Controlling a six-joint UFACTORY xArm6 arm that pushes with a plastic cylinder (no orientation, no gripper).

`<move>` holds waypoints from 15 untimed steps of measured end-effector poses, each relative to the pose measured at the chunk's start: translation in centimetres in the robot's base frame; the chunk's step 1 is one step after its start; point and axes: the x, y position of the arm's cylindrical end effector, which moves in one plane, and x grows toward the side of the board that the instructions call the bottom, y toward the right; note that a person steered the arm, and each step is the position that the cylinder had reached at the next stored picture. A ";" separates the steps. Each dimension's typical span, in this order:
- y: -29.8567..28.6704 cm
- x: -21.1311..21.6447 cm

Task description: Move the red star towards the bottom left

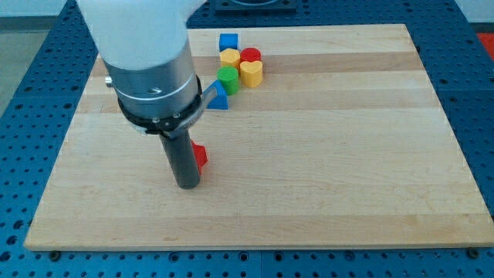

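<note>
The red star point(201, 157) lies left of the board's middle, mostly hidden behind my rod; only its right edge shows. My tip point(188, 185) rests on the wooden board point(309, 170) just below and left of the star, touching or nearly touching it. The arm's white and silver body covers the board's upper left.
A cluster sits near the view's top: a blue cube point(228, 42), a yellow block point(230, 57), a red cylinder point(251, 55), a yellow heart point(251, 72), a green cylinder point(228, 79), and a blue triangle point(220, 97) partly behind the arm.
</note>
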 end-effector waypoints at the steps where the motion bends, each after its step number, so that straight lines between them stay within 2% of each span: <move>1: 3.3 -2.6; 2: 1.5 -3.8; 3: -8.2 -3.0; 5: 3.5 -2.9; 6: -2.0 -6.5; 7: -7.2 -6.6; 8: -8.5 -7.6; 9: -7.9 -10.4; 11: -18.1 -4.9; 12: -16.7 -9.0; 13: -20.4 -8.3; 14: -20.8 -7.7; 15: -20.7 -2.7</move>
